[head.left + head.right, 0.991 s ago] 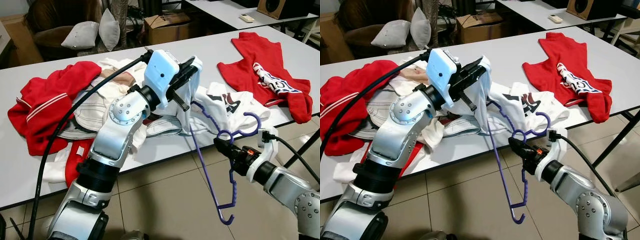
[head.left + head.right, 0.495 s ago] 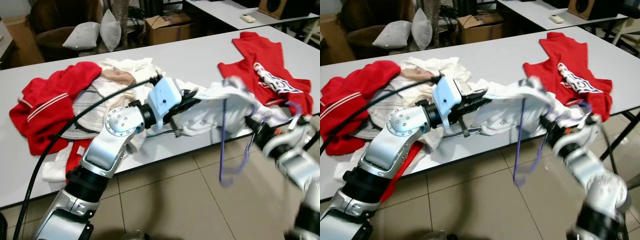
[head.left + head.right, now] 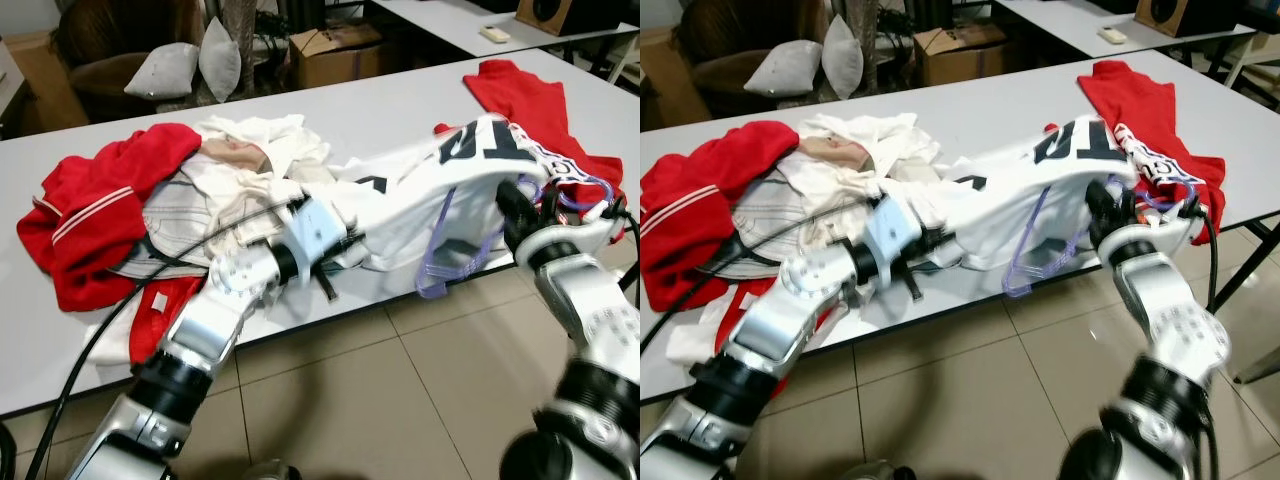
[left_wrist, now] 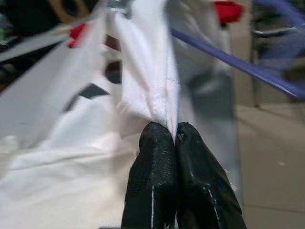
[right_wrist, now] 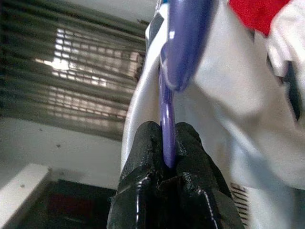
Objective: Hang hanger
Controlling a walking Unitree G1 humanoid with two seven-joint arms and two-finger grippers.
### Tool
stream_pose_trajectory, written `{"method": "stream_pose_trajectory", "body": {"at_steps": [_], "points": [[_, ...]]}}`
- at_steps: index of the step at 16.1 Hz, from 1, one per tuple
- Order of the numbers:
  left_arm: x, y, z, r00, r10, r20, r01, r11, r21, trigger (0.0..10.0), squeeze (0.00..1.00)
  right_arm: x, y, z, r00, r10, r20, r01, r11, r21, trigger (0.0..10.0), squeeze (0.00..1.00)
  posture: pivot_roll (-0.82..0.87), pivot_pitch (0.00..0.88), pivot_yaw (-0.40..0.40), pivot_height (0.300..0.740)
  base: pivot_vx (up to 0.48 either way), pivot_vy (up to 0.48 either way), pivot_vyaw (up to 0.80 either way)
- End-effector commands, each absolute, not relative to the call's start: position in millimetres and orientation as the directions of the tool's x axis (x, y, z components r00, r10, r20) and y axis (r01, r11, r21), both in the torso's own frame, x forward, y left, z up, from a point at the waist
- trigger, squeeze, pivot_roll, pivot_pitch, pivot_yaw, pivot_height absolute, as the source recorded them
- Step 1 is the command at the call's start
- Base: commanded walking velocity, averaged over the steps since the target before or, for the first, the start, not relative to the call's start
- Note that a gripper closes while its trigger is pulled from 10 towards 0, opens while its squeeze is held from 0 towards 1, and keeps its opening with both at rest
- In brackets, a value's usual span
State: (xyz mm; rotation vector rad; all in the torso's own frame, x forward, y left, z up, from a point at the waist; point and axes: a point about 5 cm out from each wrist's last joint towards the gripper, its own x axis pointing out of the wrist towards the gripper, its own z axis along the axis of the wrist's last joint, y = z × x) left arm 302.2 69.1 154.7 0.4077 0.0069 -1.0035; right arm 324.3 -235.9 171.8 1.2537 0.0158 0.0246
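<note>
Grippers: left gripper [image 4: 174, 136] pinches one white shirt [image 3: 420, 205], right gripper [image 5: 164, 157] clamps one purple hanger [image 3: 455, 255].

Purple hanger [image 3: 455, 262], white black-lettered shirt [image 3: 420, 195]

Two head cameras look down at one long white table [image 3: 420, 90]; wrist cameras sit close on white cloth [image 4: 143, 81].

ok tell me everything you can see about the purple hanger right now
The purple hanger looks like thin moulded plastic, with a bar and curved shoulders. It sits partly inside the white t-shirt, its lower bar hanging out past the table edge. The right gripper has its jaws shut on a thin section of it, while the left gripper pinches the shirt's hem. The hook end looks blurred near the right wrist.
</note>
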Motion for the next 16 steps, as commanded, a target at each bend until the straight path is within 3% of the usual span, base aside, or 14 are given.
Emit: {"method": "stream_pose_trajectory", "body": {"at_steps": [1,2,5,11,16], "points": [[295,68,156,0.489,-0.848,-0.206,0.853,0.414,0.32,0.0,0.0,325,-257,181,0.993,-0.114,0.038,-0.008,0.258,0.966,10.0,0.0,0.06,0.0,0.062,0.74,0.0,0.0,0.0],[288,63,156,0.436,-0.876,-0.204,0.881,0.37,0.295,0.0,0.0,329,-260,185,0.988,-0.145,0.058,-0.026,0.213,0.977,10.0,0.0,0.06,0.0,0.062,0.74,0.0,0.0,0.0],[279,54,150,0.387,-0.893,-0.229,0.903,0.317,0.29,0.0,0.0,337,-258,194,0.982,-0.162,0.1,-0.074,0.157,0.985,10.0,0.0,0.06,0.0,0.062,0.74,0.0,0.0,0.0],[273,34,174,0.361,-0.928,-0.092,0.919,0.337,0.205,0.0,0.0,355,-238,194,0.99,-0.122,0.071,-0.035,0.271,0.962,10.0,0.0,0.07,0.0,0.049,0.74,0.0,0.0,0.0],[275,18,190,0.347,-0.938,-0.017,0.929,0.342,0.143,0.0,0.0,365,-196,194,0.999,-0.011,0.037,-0.031,0.356,0.934,10.0,0.0,0.06,0.0,0.046,0.74,0.0,0.0,0.0]]}}
